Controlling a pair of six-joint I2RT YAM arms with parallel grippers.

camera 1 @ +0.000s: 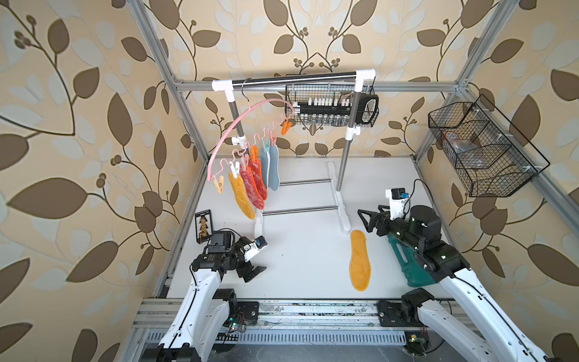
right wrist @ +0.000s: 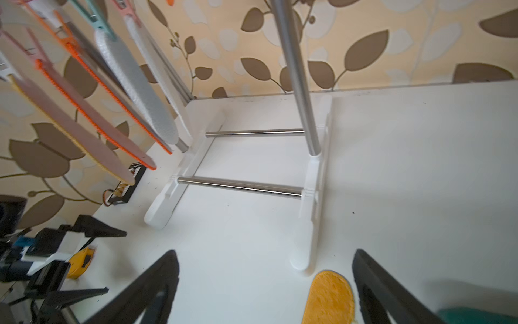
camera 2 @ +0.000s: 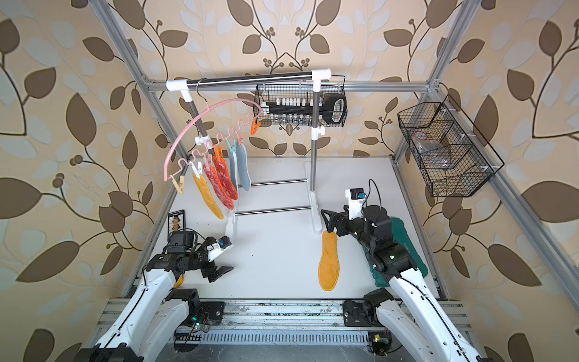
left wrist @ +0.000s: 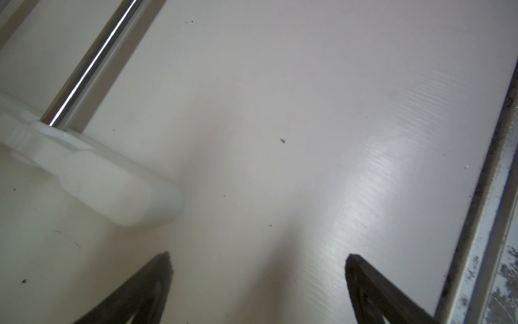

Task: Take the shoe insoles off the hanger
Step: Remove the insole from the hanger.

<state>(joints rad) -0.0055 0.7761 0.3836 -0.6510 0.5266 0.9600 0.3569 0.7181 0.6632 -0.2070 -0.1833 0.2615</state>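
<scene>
The left gripper sits low over the white table. Its fingers are spread wide and hold nothing. Behind it, the pink hanger hangs tilted from the steel rack. Clipped to it are one yellow insole, two red insoles and two grey-blue insoles. A loose yellow insole lies flat on the table. Near its tip the right gripper hovers, fingers wide apart, empty. A green case lies under that arm.

Both arms extend forward, bent at the elbows; the left gripper and right gripper stand wide open, empty.
</scene>
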